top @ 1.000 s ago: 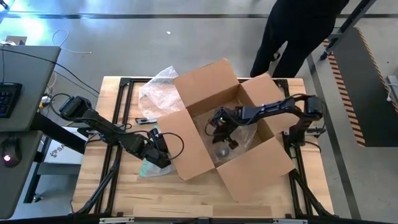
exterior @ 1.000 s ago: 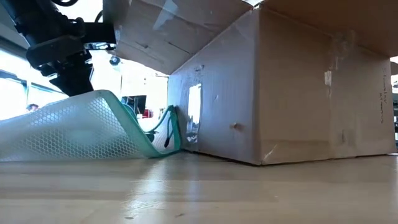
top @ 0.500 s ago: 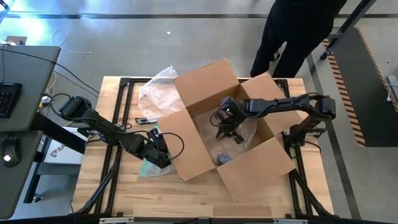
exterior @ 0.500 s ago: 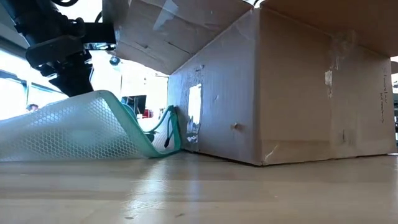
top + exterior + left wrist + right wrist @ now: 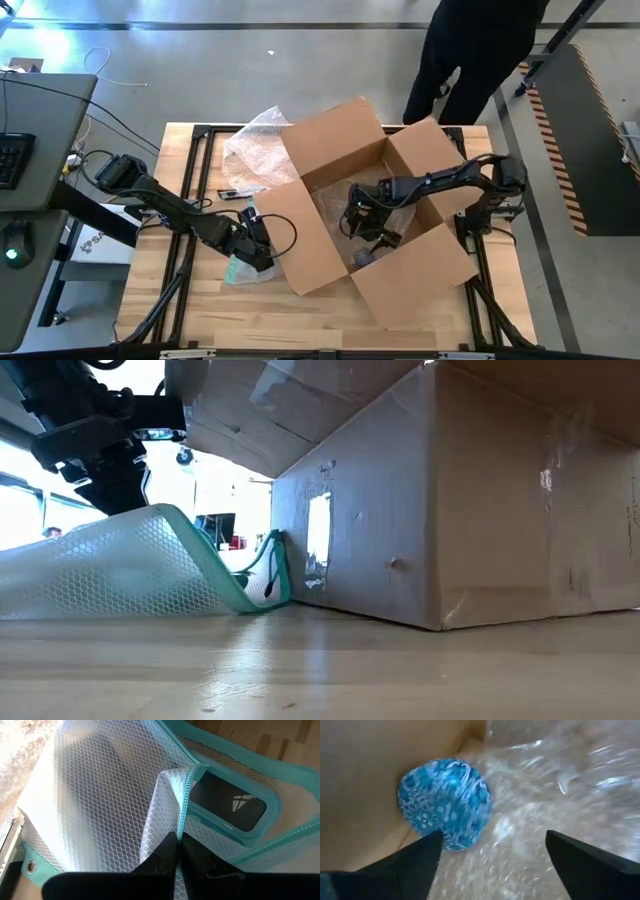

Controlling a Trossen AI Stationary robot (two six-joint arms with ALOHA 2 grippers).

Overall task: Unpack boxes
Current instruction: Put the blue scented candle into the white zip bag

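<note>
Count: I see one cardboard box [image 5: 370, 215], flaps open, mid-table; one teal-edged mesh pouch [image 5: 130, 565]; one blue ball [image 5: 445, 802].
Right gripper [image 5: 372, 228]: inside the box, fingers spread wide, holding nothing.
Left gripper [image 5: 179, 851]: just beside the box, pinched shut on the pouch's zipper edge.
Wrist-only: the ball lies on bubble wrap [image 5: 560, 785].

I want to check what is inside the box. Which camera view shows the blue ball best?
The right wrist view shows the blue ball best: close, unobstructed, lying against the box wall beside bubble wrap. The high view shows only a small dark spot in the box. The low and left wrist views do not show it.
</note>
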